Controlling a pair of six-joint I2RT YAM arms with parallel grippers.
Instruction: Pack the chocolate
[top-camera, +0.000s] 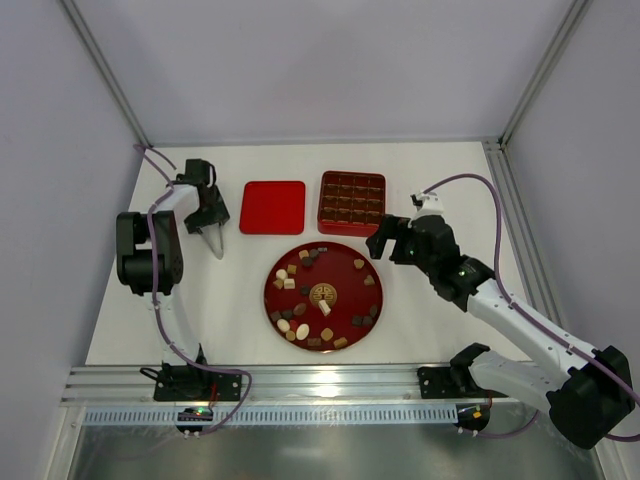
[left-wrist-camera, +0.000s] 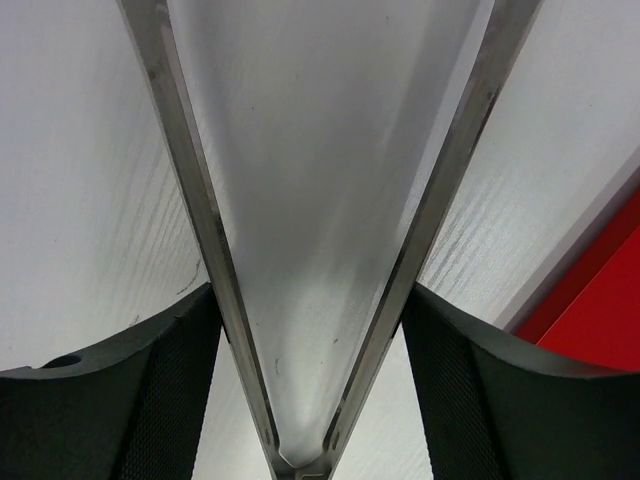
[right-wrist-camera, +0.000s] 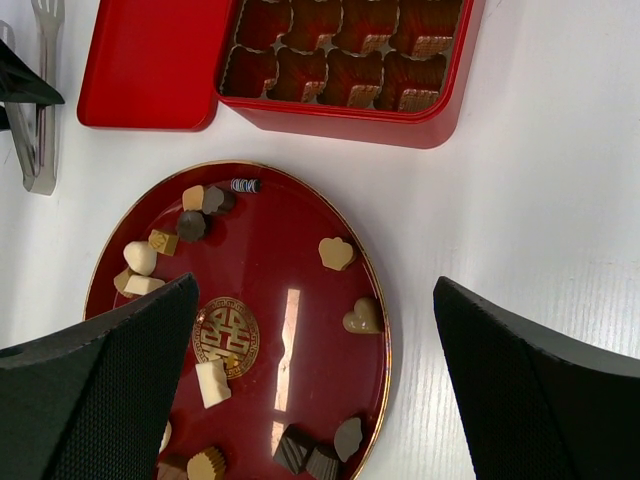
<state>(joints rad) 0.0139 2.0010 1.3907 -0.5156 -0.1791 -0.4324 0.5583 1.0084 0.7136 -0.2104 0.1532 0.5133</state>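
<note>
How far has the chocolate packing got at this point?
Done: the lid is off, lying beside the box. In hand: the left gripper holds metal tongs left of the plate; the right gripper hangs open and empty. Left: nearly everything. The chocolates all appear to be on the plate, and I see none in the box.
</note>
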